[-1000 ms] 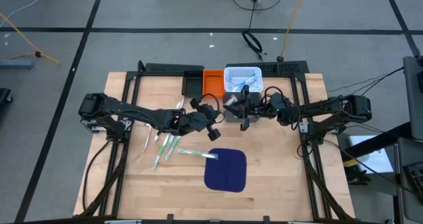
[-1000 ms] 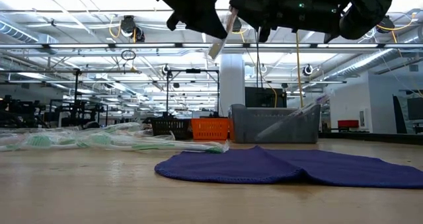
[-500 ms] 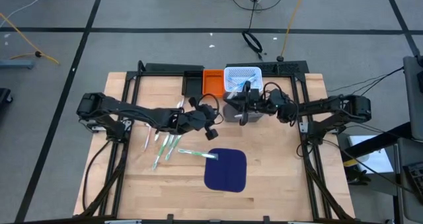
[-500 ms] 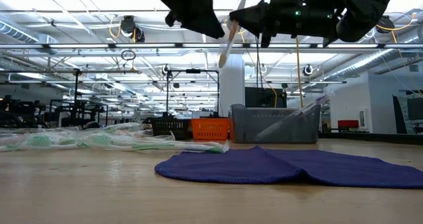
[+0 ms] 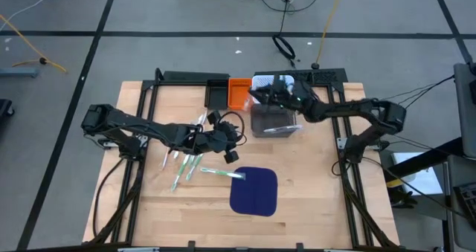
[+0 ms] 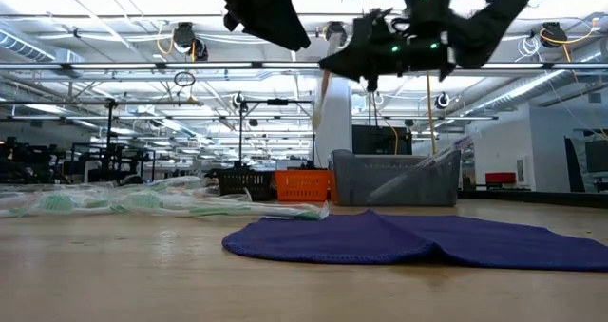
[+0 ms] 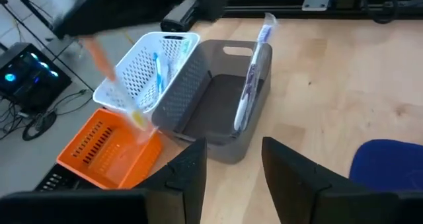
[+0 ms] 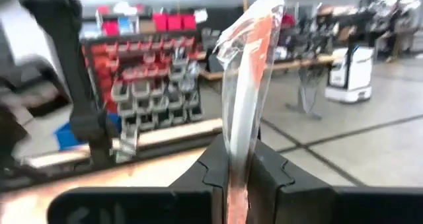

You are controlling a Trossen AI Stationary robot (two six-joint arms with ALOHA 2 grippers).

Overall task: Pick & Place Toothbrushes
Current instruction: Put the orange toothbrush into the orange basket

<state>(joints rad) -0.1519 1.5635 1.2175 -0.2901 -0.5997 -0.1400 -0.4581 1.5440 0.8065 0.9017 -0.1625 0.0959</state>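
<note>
light wooden table (image 5: 312,185) with a black frame along both sides and the far edge; much bare wood at the near side and near the right edge. dark blue mat (image 5: 253,190), soft cloth with rounded corners, flat near the middle of the near half. at the far edge four bins in a row, close together: black bin (image 5: 217,93), orange bin (image 5: 239,92) with slotted walls, white bin (image 5: 269,81) of perforated plastic, grey bin (image 5: 272,121) with smooth walls just in front of the white one.

loose toothbrushes (image 5: 187,163), thin wrapped sticks in white and green, scattered on the wood left of the mat; one toothbrush (image 5: 222,173) with its tip touching the mat edge. another stick leaning inside the grey bin, over its rim; blue ones in the white bin.

left gripper (image 7: 232,163) above the table between the loose pile and the grey bin, fingers parted, nothing between them. right gripper (image 8: 242,172) raised over the white and orange bins, fingers clamped on a wrapped toothbrush (image 8: 246,85), orange handle in clear, shiny plastic, standing upright out of the fingers.
</note>
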